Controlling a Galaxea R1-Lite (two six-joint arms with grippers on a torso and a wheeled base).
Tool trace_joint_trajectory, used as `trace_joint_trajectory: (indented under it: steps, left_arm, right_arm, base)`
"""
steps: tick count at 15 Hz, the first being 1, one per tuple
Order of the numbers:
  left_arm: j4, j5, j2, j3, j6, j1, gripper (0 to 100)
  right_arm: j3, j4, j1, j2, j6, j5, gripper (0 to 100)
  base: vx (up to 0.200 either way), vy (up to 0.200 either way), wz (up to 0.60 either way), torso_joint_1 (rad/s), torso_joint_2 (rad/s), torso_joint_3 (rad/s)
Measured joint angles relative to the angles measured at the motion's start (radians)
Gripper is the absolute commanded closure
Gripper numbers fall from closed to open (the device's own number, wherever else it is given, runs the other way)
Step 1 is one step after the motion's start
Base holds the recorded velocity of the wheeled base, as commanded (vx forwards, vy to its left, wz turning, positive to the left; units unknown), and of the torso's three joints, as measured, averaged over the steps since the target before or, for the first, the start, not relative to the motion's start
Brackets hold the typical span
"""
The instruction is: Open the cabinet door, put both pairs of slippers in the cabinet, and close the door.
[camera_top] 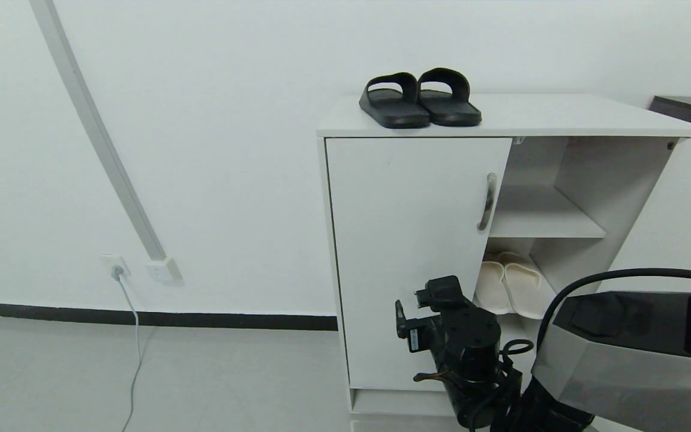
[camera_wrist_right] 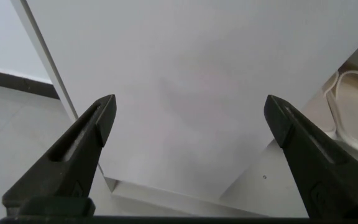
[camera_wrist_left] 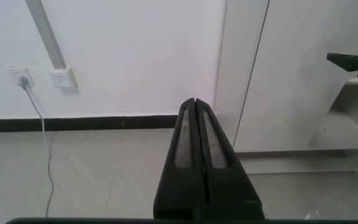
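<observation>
The right pincer [camera_wrist_right: 190, 106] hangs spread wide with nothing between its fingers, facing the low part of the shut door [camera_top: 405, 258] from close by. That wide spread would suit something as broad as a slipper, so it looks ready for a pick rather than for the slim handle [camera_top: 488, 201], which sits above it at the door's edge.

Just past the pincer, on its side toward the open half of the cabinet [camera_top: 561, 114], the white slippers [camera_top: 510, 285] lie flat and side by side on the lower shelf [camera_top: 516, 323]. They reach right up to the shelf's front edge, which should still let the door swing shut without catching them. Farther out on that same side, the open door [camera_top: 675, 204] stands swung wide, keeping the compartment reachable.

High above the pincer, the black slippers [camera_top: 420, 99] rest as a pair on the cabinet's top, near its front edge over the shut door. By this layout, one pair is stowed and the black pair has yet to go in.

The left pincer [camera_wrist_left: 194, 106] is pressed together and holds nothing. It is low, well apart from the cabinet and pointing toward the wall, probably parked out of the way. Beyond it are a wall socket [camera_wrist_left: 18, 76] and its cable [camera_wrist_left: 45, 134].
</observation>
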Motion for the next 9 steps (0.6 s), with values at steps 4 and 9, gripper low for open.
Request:
trace_joint_trajectory:
  steps: [4,9]
  left_arm:
    - [0.000,0.000,0.000,0.000,0.000,0.000,100]
    - [0.000,0.000,0.000,0.000,0.000,0.000,100]
  right_arm:
    - [0.000,0.001,0.001,0.001,0.000,0.000,0]
    - [0.001,0.001,0.001,0.001,0.000,0.000,0]
  base:
    - [0.000,0.000,0.00,0.111,-0.45,-0.342]
    - [0.000,0.000,0.00,0.147,-0.47,-0.328]
